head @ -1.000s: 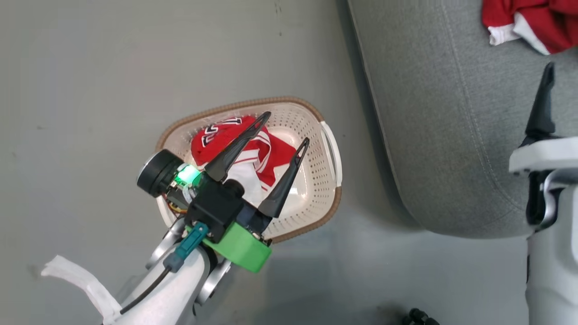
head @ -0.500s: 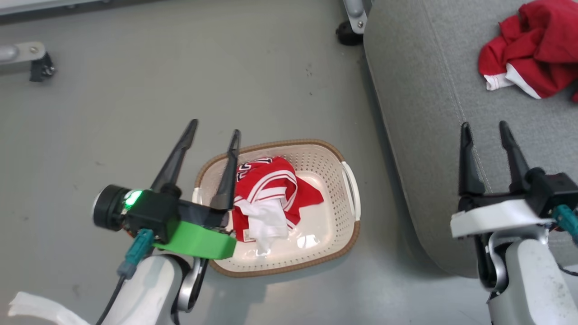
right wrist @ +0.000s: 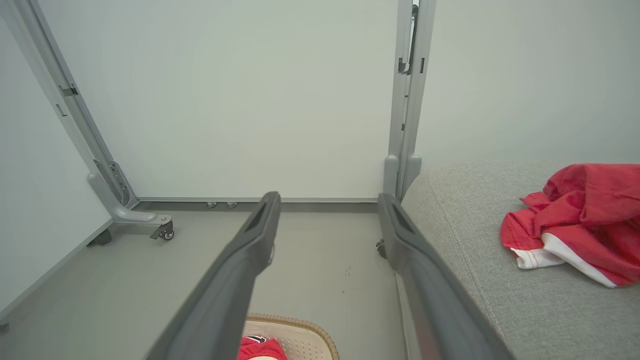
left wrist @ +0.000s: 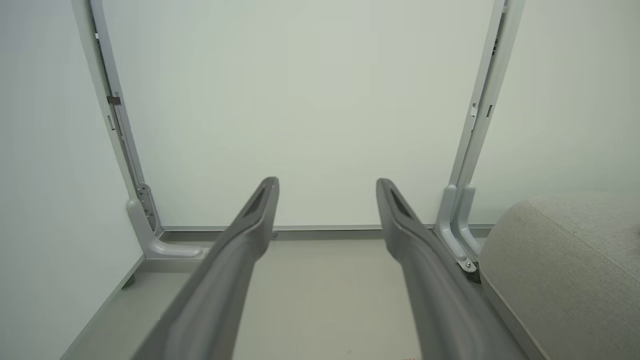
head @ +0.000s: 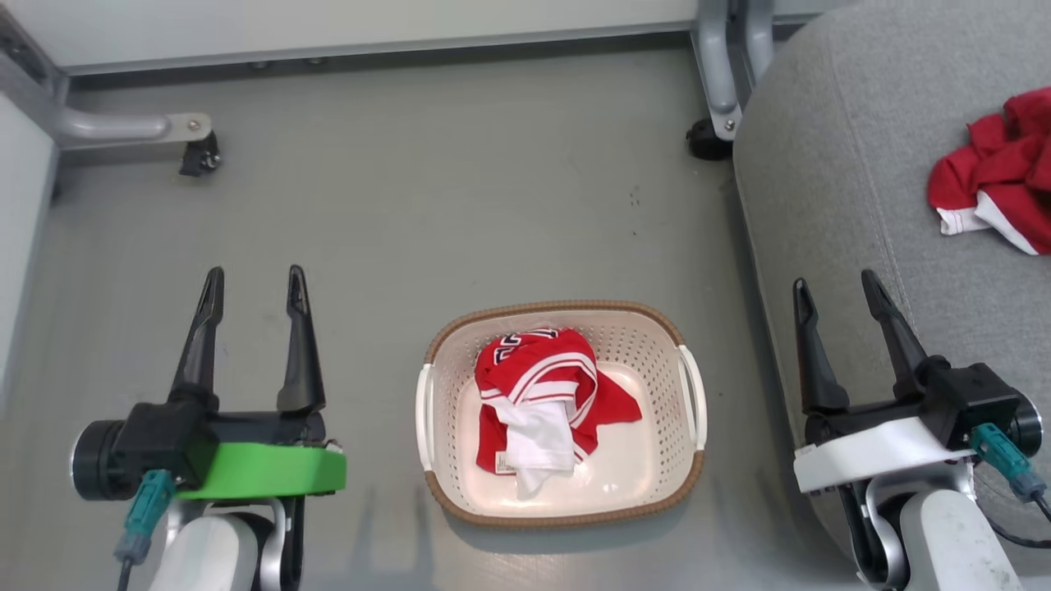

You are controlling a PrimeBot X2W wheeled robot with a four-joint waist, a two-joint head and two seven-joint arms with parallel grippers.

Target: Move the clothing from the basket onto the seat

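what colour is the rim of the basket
Brown, woven-looking, around the cream perforated basket; it shows best in the head view.

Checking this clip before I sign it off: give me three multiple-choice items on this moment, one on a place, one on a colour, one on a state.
1. The basket stands: A on the floor; B on a shelf; C on a table.
2. Its rim is: A blue; B brown; C black.
3. The left gripper is: A shut on cloth; B shut on a handle; C open, empty.
Key: 1 A, grey floor all round it; 2 B, a woven brown band; 3 C, fingers apart, nothing between.
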